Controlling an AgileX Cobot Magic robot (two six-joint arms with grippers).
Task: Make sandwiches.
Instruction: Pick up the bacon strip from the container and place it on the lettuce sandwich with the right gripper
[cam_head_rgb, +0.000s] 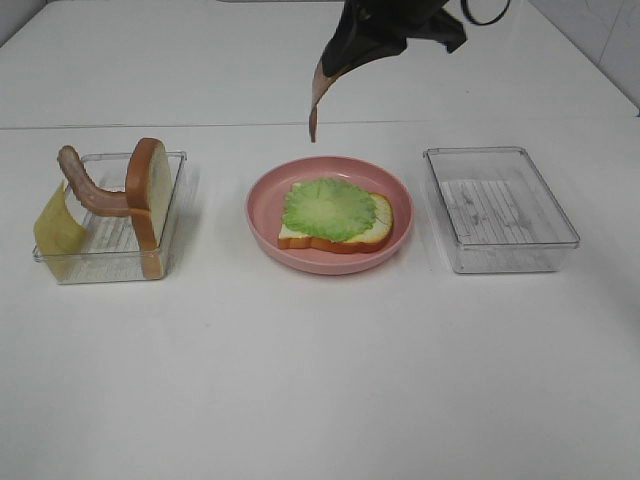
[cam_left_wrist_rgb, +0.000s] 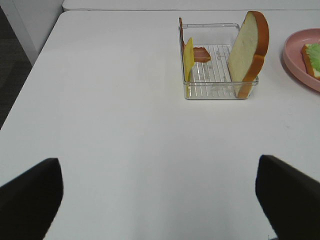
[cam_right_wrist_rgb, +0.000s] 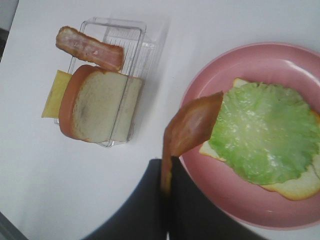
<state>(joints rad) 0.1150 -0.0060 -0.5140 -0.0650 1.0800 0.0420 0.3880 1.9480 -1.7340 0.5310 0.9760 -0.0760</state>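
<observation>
My right gripper (cam_head_rgb: 338, 62) (cam_right_wrist_rgb: 167, 181) is shut on one end of a reddish-brown bacon strip (cam_head_rgb: 317, 98) (cam_right_wrist_rgb: 192, 125), which hangs in the air above the far rim of the pink plate (cam_head_rgb: 262, 205) (cam_right_wrist_rgb: 235, 57). On the plate lies a bread slice (cam_head_rgb: 383, 212) topped with green lettuce (cam_head_rgb: 328, 208) (cam_right_wrist_rgb: 262, 130). The left clear tray (cam_head_rgb: 112, 262) (cam_left_wrist_rgb: 217, 92) holds an upright bread slice (cam_head_rgb: 148, 190) (cam_left_wrist_rgb: 248, 50), another bacon strip (cam_head_rgb: 88, 190) (cam_right_wrist_rgb: 90, 47) and a yellow cheese slice (cam_head_rgb: 57, 228) (cam_left_wrist_rgb: 188, 57). My left gripper (cam_left_wrist_rgb: 160, 200) stands open over bare table, well short of that tray.
An empty clear tray (cam_head_rgb: 498, 208) stands to the right of the plate. The white table (cam_head_rgb: 320, 380) stretches wide in front of the plate and trays, and its left edge (cam_left_wrist_rgb: 30, 65) shows in the left wrist view.
</observation>
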